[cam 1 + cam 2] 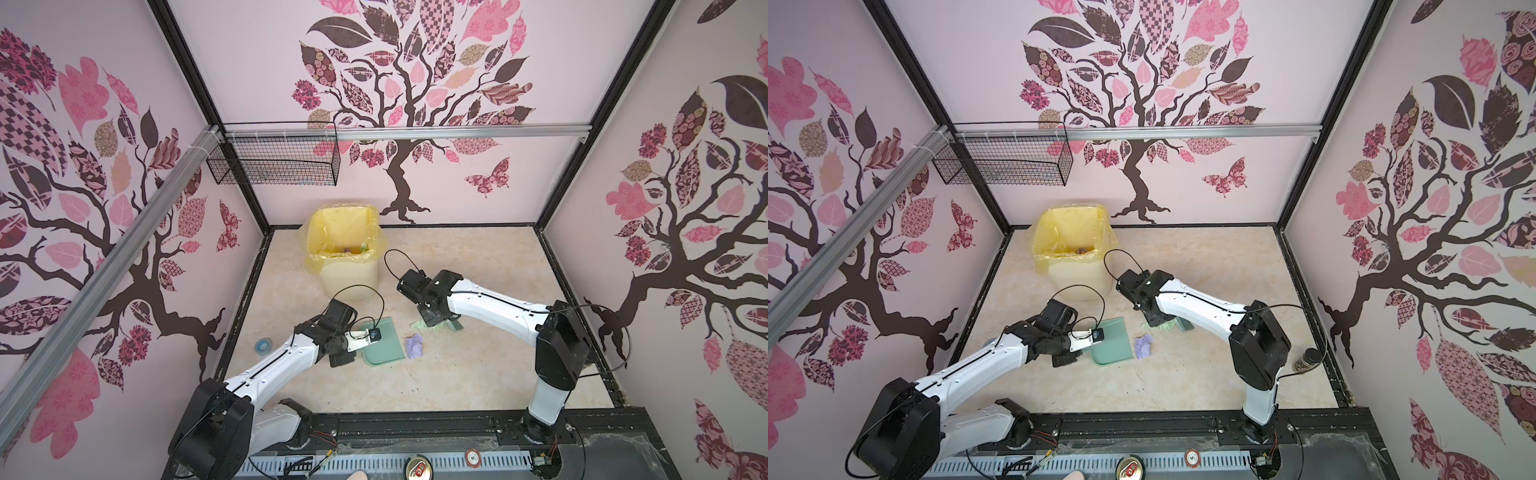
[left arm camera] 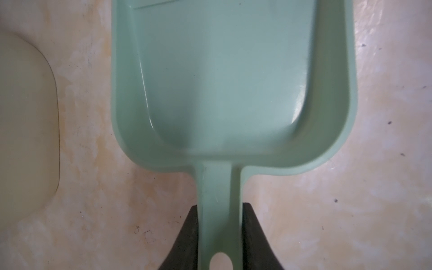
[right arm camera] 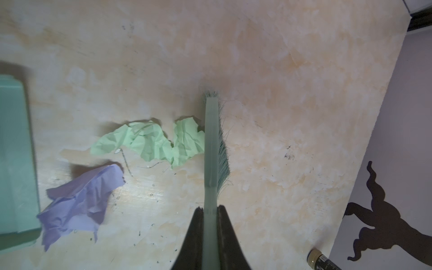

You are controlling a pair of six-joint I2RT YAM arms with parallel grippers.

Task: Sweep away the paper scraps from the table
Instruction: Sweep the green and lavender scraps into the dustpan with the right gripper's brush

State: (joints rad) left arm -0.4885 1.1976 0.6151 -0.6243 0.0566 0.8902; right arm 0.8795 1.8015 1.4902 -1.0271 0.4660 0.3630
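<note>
Only wrist views show left claw gripping the dustpan, right claw gripping the brush.

Twin overhead views, close downward wrist views

Left gripper, right gripper both clamped; arms extended forward, wrists low.

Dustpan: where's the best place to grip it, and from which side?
Grip the narrow straight handle of the dustpan, coming from the handle end, jaws across its width. The rest is wide and walled; the handle is slim with parallel sides. The left gripper holds it that way.
</note>
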